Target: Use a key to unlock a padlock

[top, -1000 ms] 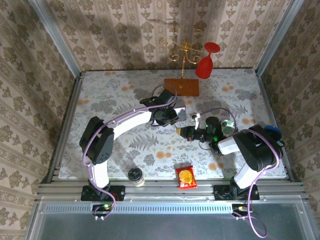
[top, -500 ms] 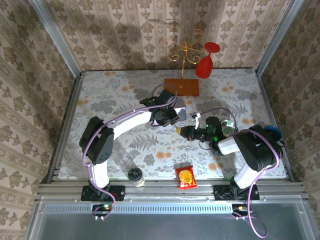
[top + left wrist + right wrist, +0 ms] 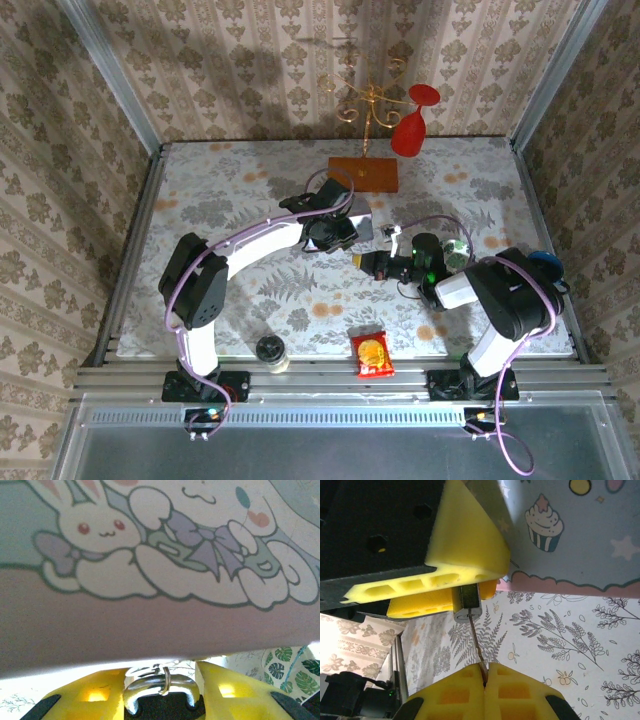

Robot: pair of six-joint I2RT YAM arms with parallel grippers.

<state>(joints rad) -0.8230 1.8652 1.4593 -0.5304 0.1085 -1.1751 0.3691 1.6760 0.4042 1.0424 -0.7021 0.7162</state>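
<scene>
Yellow pads of the left gripper (image 3: pixel 161 696) clamp the small padlock (image 3: pixel 467 601) at mid-table, right beside the pale cartoon-printed tin (image 3: pixel 150 595). The right gripper (image 3: pixel 485 672) is pinched together on the thin key (image 3: pixel 475 640), whose blade reaches the padlock's end face above the floral table (image 3: pixel 560 640).

a pale tin (image 3: pixel 150 622) printed with a white bunny (image 3: pixel 97 527) and a purple bow (image 3: pixel 212 545) is seen across the upper frame. below it, a dark padlock (image 3: pixel 165 710) is clamped between the left gripper's (image 3: pixel 160 676) yellow fingers (image 3: pixel 95 692). a thin ring (image 3: pixel 167 682) is threaded through its silvery shackle (image 3: pixel 139 688). a leaf-patterned tabletop (image 3: pixel 285 662) is glimpsed at lower right.
</scene>
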